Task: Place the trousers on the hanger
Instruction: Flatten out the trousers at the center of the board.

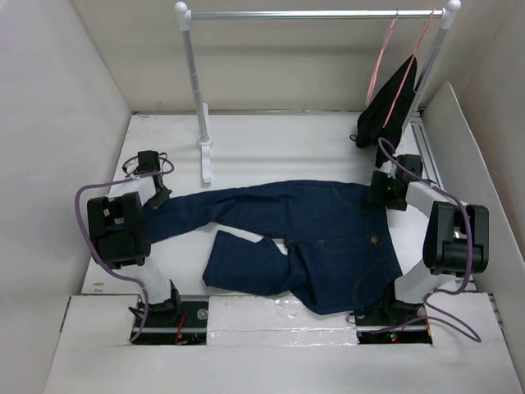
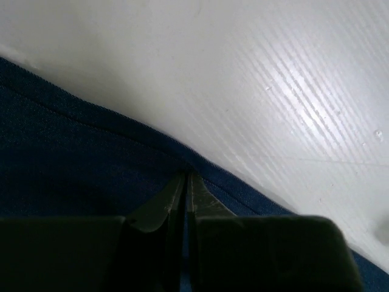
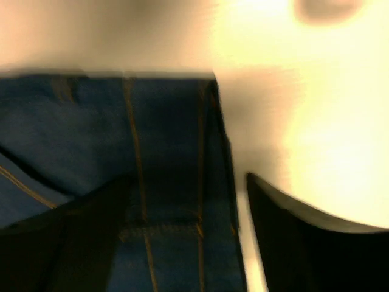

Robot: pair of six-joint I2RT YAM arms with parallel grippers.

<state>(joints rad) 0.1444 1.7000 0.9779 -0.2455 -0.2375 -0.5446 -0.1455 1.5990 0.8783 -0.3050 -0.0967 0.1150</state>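
The dark navy trousers point(image 1: 312, 234) lie flat across the table, waist to the right, one leg stretched left and the other folded forward. My left gripper point(image 1: 157, 195) is at the end of the long leg; in the left wrist view it point(image 2: 185, 179) is shut on the denim edge point(image 2: 73, 164). My right gripper point(image 1: 382, 192) is at the far waistband corner; in the right wrist view it point(image 3: 188, 177) is open, its jaws either side of the waistband corner point(image 3: 170, 121). The pale-pink hanger point(image 1: 379, 61) hangs empty on the rail at the back right.
A white garment rack with a metal rail point(image 1: 312, 14) stands at the back, its left post point(image 1: 197, 82) on the table behind the leg. A second pink hanger point(image 1: 413, 66) holds a black garment point(image 1: 390, 111) just behind my right gripper. White walls enclose the table.
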